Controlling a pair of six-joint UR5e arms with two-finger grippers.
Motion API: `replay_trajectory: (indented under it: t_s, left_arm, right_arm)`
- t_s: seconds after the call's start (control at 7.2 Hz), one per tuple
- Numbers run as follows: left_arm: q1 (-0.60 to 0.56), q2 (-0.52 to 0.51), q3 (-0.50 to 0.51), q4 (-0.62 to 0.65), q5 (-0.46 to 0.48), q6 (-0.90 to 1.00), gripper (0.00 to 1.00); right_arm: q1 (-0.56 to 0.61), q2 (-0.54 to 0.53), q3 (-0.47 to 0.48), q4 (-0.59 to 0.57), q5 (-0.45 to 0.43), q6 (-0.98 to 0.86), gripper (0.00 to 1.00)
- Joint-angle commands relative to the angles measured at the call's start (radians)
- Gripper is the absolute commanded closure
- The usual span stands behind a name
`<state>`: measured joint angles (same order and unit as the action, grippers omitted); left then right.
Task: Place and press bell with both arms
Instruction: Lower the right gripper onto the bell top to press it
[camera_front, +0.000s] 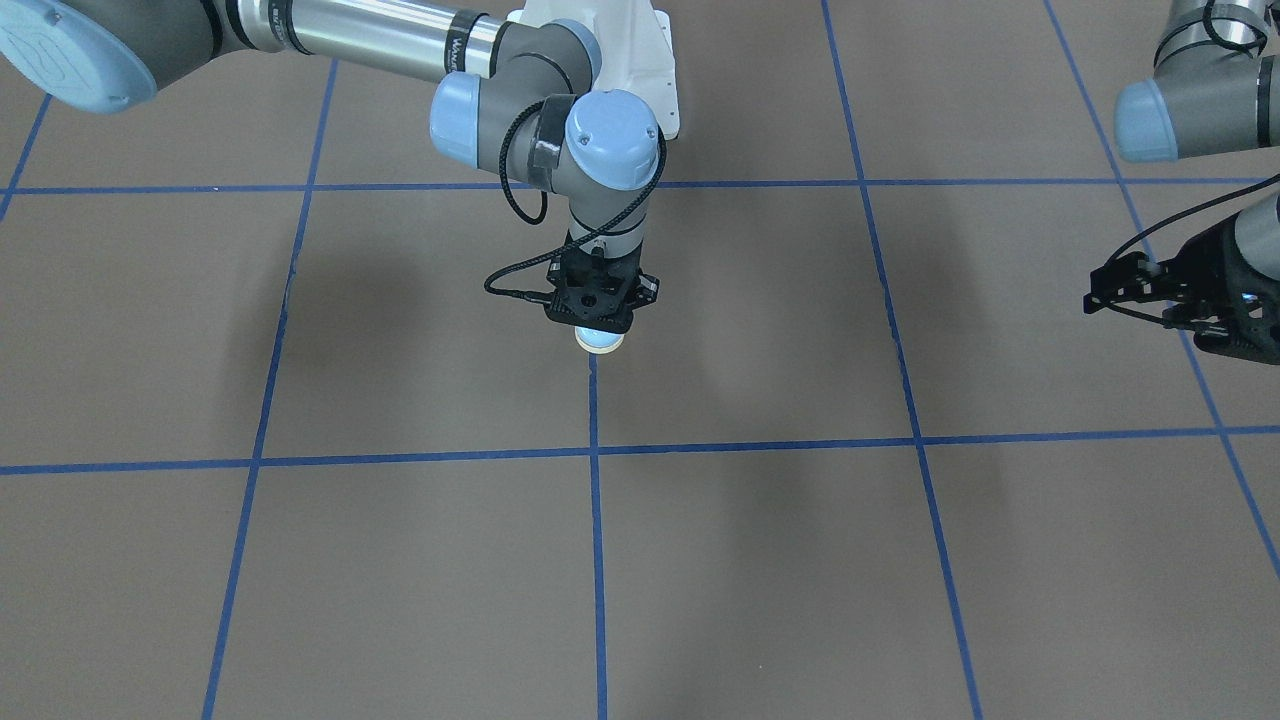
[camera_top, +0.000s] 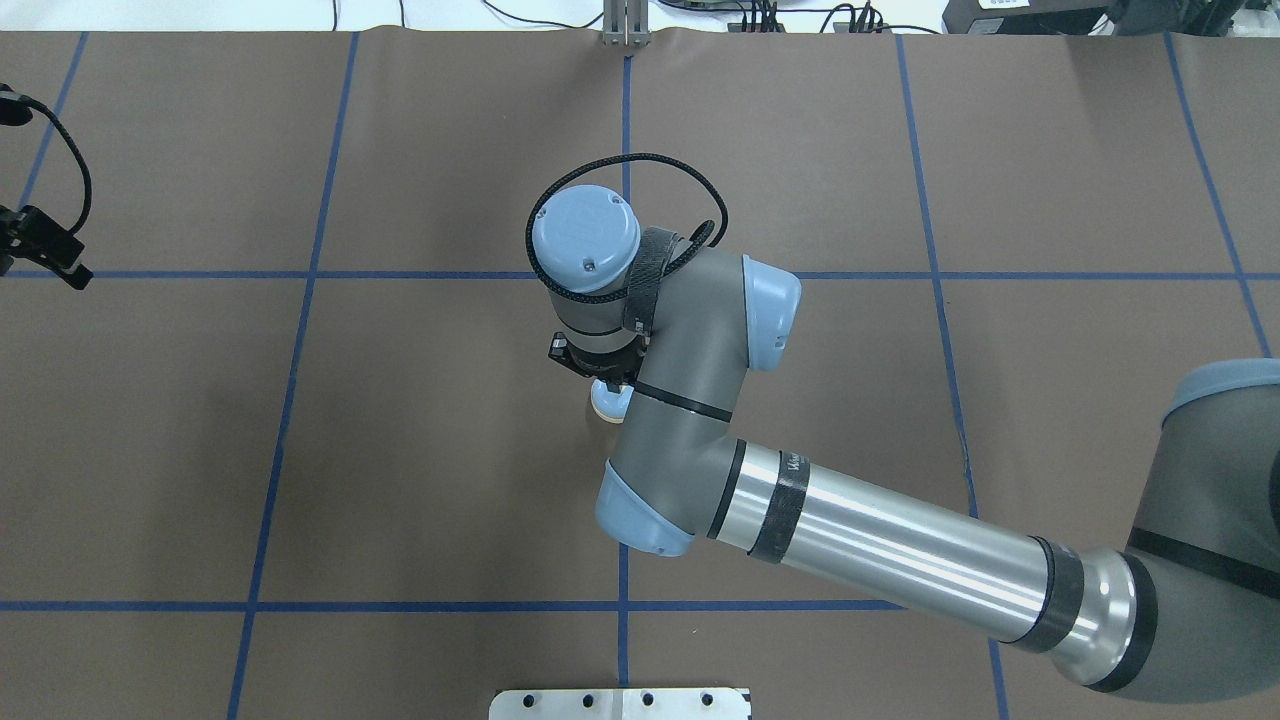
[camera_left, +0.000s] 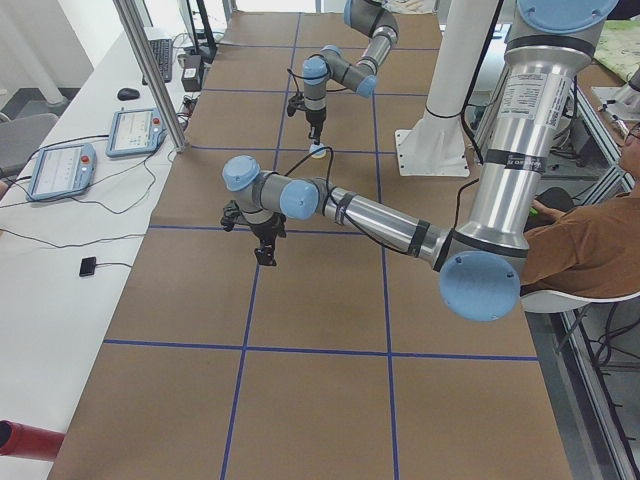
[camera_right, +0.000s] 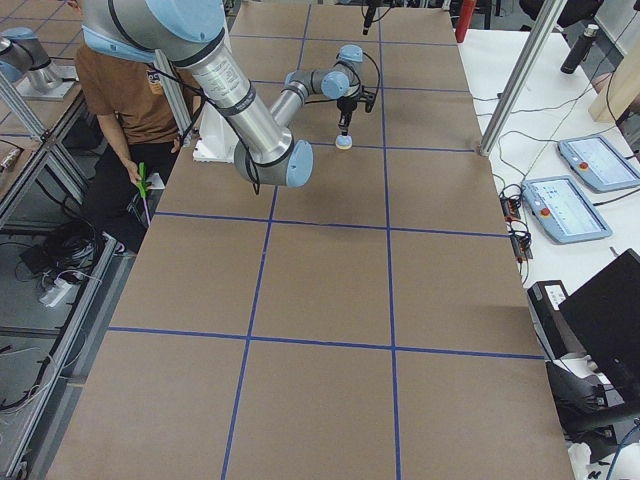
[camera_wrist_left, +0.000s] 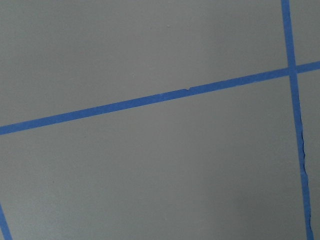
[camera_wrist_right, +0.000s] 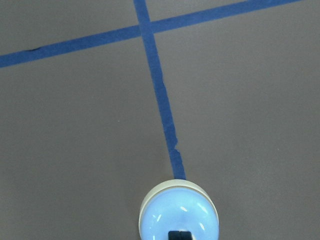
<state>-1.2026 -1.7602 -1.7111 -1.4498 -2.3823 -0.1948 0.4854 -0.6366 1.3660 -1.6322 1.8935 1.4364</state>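
Observation:
The light-blue bell (camera_wrist_right: 179, 212) with its cream base stands on the brown table at the end of a blue tape line, near the table's middle. It also shows in the front view (camera_front: 600, 341) and the overhead view (camera_top: 608, 400). My right gripper (camera_wrist_right: 180, 235) points straight down onto the bell's top. Its black tips are together there and hide the button. My left gripper (camera_front: 1097, 290) hovers far off at the table's left side, open and empty. It also shows in the overhead view (camera_top: 45, 255). The left wrist view shows only bare table.
Blue tape lines (camera_front: 594, 450) grid the brown table. The white pedestal base (camera_front: 645, 60) stands behind the bell. A seated operator (camera_left: 590, 250) is at the robot's side. Teach pendants (camera_left: 60, 170) lie on the white side bench.

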Motion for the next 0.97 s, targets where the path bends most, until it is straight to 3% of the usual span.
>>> replay_trajectory:
  t_s: [0.0, 0.56, 0.69, 0.83]
  left_arm:
    - [0.0, 0.001, -0.002, 0.0, -0.002, -0.001, 0.01]
    - [0.0, 0.001, -0.018, 0.005, -0.002, -0.008, 0.01]
    - [0.0, 0.002, -0.024, 0.008, -0.002, -0.009, 0.01]
    - [-0.002, 0.004, -0.025, 0.008, -0.002, -0.011, 0.01]
  right_arm:
    - [-0.001, -0.003, -0.001, 0.0, 0.004, -0.004, 1.0]
    - [-0.001, -0.002, 0.007, -0.003, 0.022, -0.008, 1.0]
    - [0.048, -0.012, 0.039, -0.009, 0.076, -0.011, 1.0]
    - [0.115, -0.125, 0.171, -0.011, 0.14, -0.033, 1.0]
